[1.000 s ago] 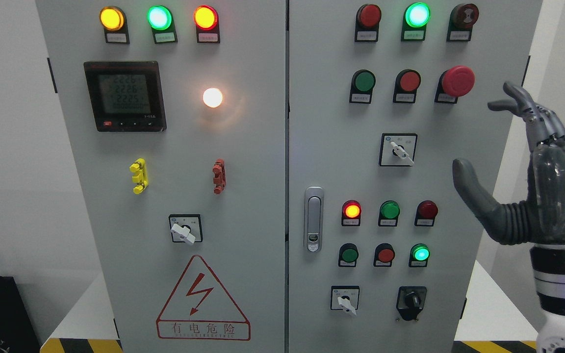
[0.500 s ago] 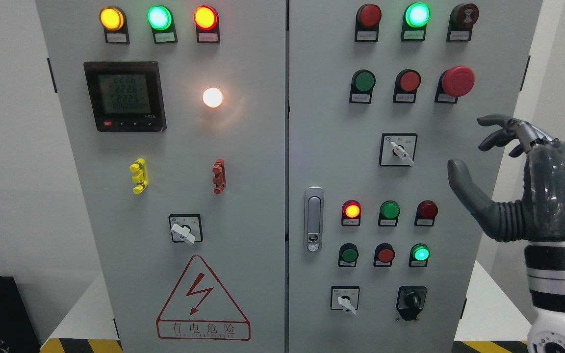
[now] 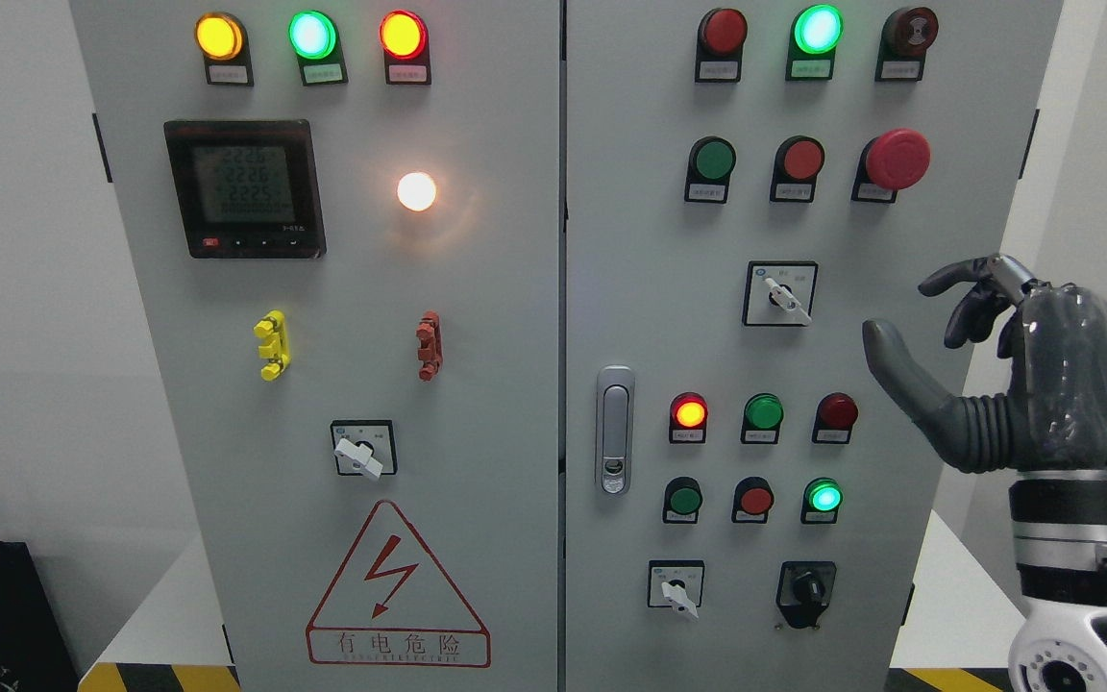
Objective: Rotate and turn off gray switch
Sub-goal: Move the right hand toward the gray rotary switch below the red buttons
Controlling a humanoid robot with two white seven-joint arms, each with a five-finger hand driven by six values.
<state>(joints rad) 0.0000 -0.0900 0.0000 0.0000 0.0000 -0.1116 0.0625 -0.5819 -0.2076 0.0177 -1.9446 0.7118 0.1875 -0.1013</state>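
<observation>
On R door, gray switch (image 3: 786, 298) handle lower-right

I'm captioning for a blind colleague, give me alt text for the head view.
The robot's grey right hand, fingers curled and thumb out, holding nothing, is raised right of a grey rotary switch on a grey electrical cabinet covered with lit indicator lamps, pushbuttons and a red mushroom stop button.

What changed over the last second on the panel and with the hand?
The right hand came down at the cabinet's right edge and drifted slightly left, its fingers curling from spread upward; it holds nothing. The gray switch, other knobs and lamps look unchanged.
</observation>
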